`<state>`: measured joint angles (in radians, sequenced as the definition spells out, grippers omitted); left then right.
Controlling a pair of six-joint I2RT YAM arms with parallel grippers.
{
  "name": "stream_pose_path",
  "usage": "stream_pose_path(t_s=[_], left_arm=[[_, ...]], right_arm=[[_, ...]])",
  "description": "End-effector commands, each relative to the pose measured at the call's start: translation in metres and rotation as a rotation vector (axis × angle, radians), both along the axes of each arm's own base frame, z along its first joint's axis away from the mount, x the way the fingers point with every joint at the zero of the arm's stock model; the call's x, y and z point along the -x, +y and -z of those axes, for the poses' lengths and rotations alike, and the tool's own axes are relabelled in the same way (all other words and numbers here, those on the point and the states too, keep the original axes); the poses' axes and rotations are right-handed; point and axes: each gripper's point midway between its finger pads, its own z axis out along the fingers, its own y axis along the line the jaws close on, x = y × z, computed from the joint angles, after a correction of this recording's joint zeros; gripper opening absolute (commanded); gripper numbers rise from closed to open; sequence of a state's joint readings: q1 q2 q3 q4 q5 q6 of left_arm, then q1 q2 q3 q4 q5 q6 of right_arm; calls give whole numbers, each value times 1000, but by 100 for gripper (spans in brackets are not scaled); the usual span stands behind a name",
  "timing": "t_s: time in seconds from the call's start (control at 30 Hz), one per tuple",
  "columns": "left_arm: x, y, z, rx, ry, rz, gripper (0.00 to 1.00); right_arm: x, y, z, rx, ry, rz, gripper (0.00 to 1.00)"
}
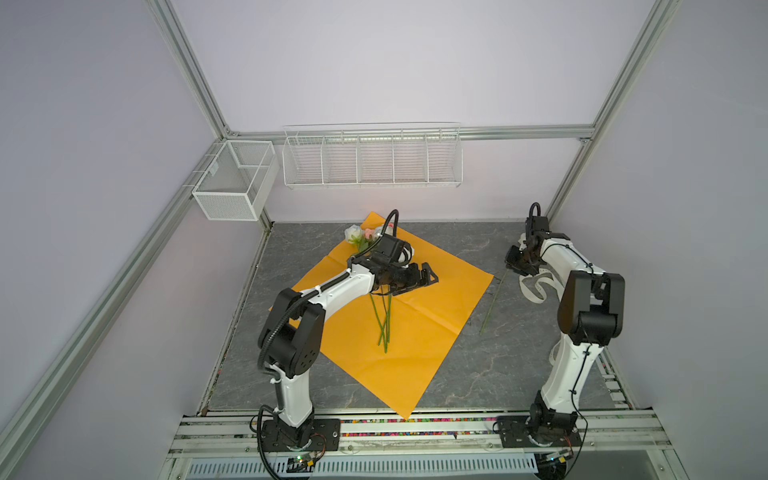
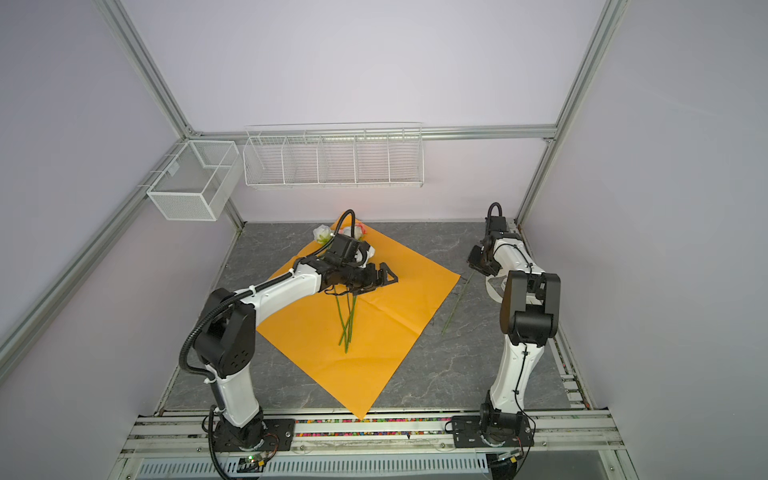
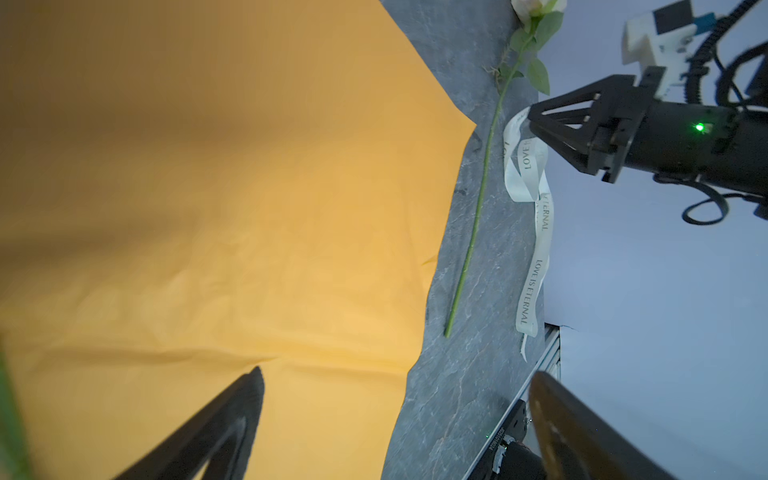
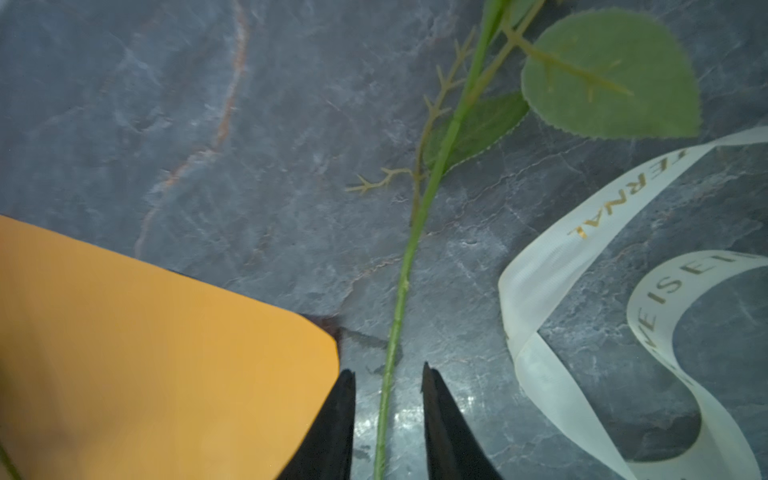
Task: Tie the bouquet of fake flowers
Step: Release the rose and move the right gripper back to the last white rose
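The bouquet of fake flowers (image 1: 384, 324) (image 2: 347, 324) lies on the orange paper, with its pale heads at the far corner and its green stems fanned toward the near side. One more rose lies apart on the grey table right of the paper; its long stem (image 1: 492, 301) (image 3: 478, 208) (image 4: 409, 257) shows in all four views. My right gripper (image 4: 388, 372) (image 1: 512, 266) (image 3: 532, 120) is low over that stem, jaws a little apart on either side of it and not touching. My left gripper (image 1: 430, 275) (image 3: 397, 372) hovers wide open over the paper beside the bouquet, holding nothing.
A cream printed ribbon (image 3: 540, 232) (image 4: 552, 257) (image 1: 536, 289) curls on the table just right of the lone stem, under the right arm. The orange paper sheet (image 1: 415, 332) covers the table's middle. Two white wire baskets (image 1: 372, 158) (image 1: 235, 183) hang on the back and left walls.
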<state>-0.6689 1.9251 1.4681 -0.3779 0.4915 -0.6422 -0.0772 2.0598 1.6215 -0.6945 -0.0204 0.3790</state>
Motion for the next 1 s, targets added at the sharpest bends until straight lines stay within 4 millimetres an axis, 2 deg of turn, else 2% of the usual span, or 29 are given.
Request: stream_pose_path(t_s=[0.0, 0.13, 0.3, 0.6, 0.73, 0.77, 0.83, 0.97], left_arm=[[4, -31, 0, -6, 1, 56, 99], [15, -69, 4, 1, 11, 126, 99], [22, -93, 6, 22, 27, 164, 100], [21, -91, 7, 6, 19, 165, 100], [22, -88, 3, 2, 11, 163, 99], [22, -86, 2, -7, 1, 163, 100], [22, -79, -2, -35, -24, 162, 100], [16, -53, -8, -92, -64, 123, 100]], right_arm=[[-3, 2, 7, 65, 58, -75, 32], [-14, 1, 20, 64, 80, -75, 33], [-17, -1, 35, 70, 125, -71, 33], [-11, -2, 47, 84, 152, -74, 33], [-11, 1, 56, 68, 169, -89, 26], [-10, 2, 53, 64, 173, -92, 22], [-12, 3, 30, 77, 123, -102, 13], [-19, 9, -42, 95, -93, -112, 7]])
